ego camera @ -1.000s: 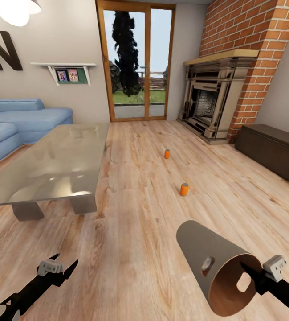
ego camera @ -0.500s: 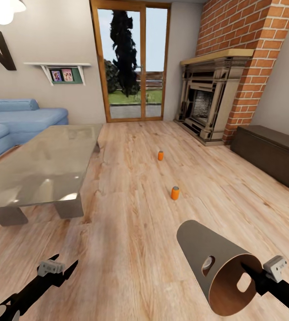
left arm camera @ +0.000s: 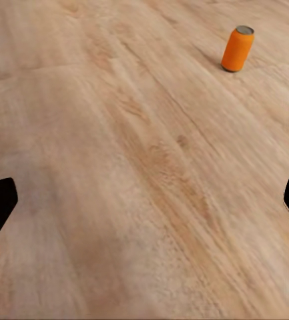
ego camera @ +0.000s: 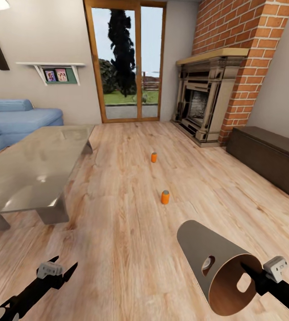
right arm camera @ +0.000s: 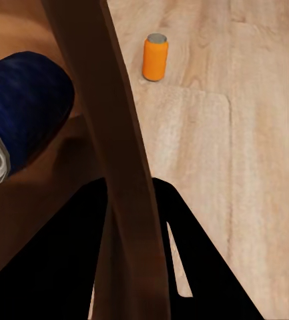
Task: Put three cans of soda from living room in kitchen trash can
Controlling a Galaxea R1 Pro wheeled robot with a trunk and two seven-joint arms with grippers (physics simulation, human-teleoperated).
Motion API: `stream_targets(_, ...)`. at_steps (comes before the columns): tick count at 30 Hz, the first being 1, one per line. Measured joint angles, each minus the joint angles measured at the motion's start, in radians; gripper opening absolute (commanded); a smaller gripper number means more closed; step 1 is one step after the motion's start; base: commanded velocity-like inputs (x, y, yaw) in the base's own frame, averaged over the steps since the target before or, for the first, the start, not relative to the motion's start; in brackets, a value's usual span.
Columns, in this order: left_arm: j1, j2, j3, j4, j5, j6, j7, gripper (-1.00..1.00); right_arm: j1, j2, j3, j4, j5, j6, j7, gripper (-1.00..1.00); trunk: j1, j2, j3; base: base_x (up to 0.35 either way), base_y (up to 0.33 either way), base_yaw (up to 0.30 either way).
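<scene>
Two orange soda cans stand upright on the wood floor of the living room, one nearer (ego camera: pixel 165 197) and one farther (ego camera: pixel 154 157). The nearer can (left arm camera: pixel 237 49) (right arm camera: pixel 155 57) also shows in both wrist views. My right gripper (ego camera: pixel 250 273) is shut on the rim of the grey trash can (ego camera: pixel 211 263), which is held tilted on its side above the floor. The dark blue can (right arm camera: pixel 21 113) lies inside it against the brown wood wall (right arm camera: pixel 114 153). My left gripper (ego camera: pixel 63 265) hangs open low at the left, with nothing between its fingers.
A glass-topped low table (ego camera: pixel 28 171) stands at the left with a blue sofa (ego camera: pixel 15 120) behind it. The brick fireplace (ego camera: pixel 204 107) and a dark low cabinet (ego camera: pixel 269 156) line the right side. Glass doors (ego camera: pixel 124 67) are straight ahead.
The whole head view has shifted: the table and both orange cans slid left and lower in the picture as the robot rolled forward. Both arms kept their pose.
</scene>
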Motion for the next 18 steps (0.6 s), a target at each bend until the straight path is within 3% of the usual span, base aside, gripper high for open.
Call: stream_targets(18, 0.002, 0.0, 0.0, 0.001, 0.0, 0.0, 0.013, 1.0, 0.0, 0.0, 0.0, 0.011, 0.0, 0.0, 0.001, -1.0, 0.0, 0.0, 0.0, 0.172, -0.292, 0.0)
